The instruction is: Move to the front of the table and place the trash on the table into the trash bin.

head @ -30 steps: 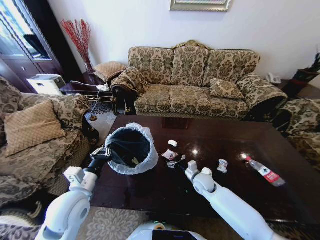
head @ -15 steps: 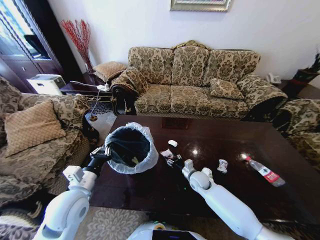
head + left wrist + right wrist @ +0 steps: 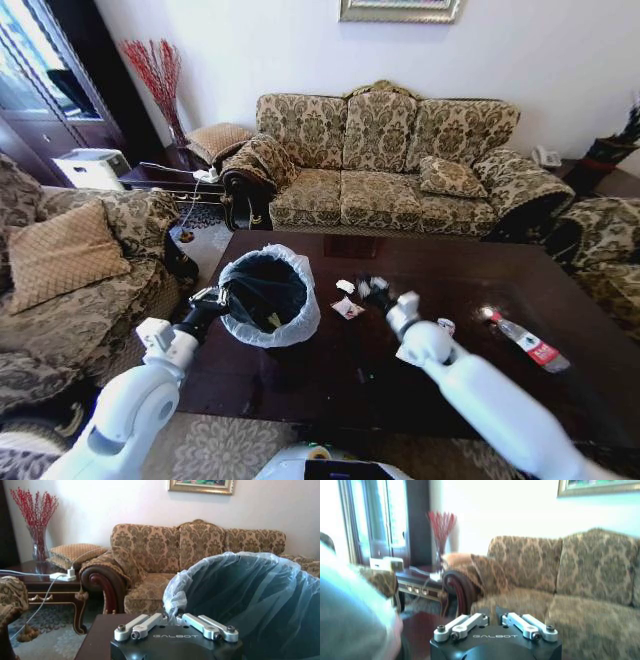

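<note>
- while my left gripper pinches the trash bin rim, its thin bag liner feels floppy, so i grip rim, not film.
- my right gripper hangs over the table beside a light wrapper; fingers nearly closed, apparently empty.
- the bottle lies far right; grab its stiff middle.

Trash bin being cut off at frame edge in left wrist view. Trash bin being blurred in right wrist view. Small scraps on table being too small for identification.
</note>
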